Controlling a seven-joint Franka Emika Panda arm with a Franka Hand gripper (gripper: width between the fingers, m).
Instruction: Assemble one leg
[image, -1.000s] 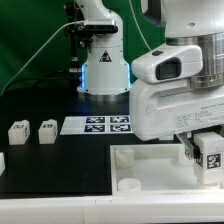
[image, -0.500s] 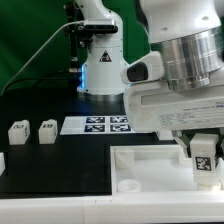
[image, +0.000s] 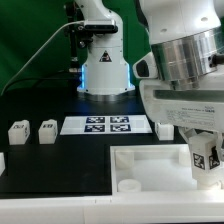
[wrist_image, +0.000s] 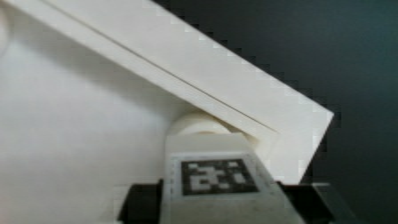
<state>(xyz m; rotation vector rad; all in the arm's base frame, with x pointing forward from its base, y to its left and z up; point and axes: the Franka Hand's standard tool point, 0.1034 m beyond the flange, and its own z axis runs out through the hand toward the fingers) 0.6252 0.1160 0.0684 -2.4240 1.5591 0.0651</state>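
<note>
My gripper (image: 206, 158) is shut on a leg (image: 205, 155), a small white block with a black-and-white tag on its face, and holds it upright over the right part of the large white tray-like piece (image: 150, 158). In the wrist view the held leg (wrist_image: 217, 168) sits between the two black fingers (wrist_image: 143, 200), just in front of a round corner socket (wrist_image: 199, 126) by the tray's raised rim (wrist_image: 214, 75). Two more legs (image: 17, 132) (image: 47, 131) stand on the black table at the exterior view's left.
The marker board (image: 105, 125) lies flat on the table behind the tray. The arm's white base (image: 104, 60) stands behind it before a green backdrop. A small white piece (image: 2, 160) shows at the left edge. A round socket (image: 128, 184) sits in the tray's near corner.
The wrist has turned and the gripper with the leg has stayed over the tray's corner. The other parts have not moved.
</note>
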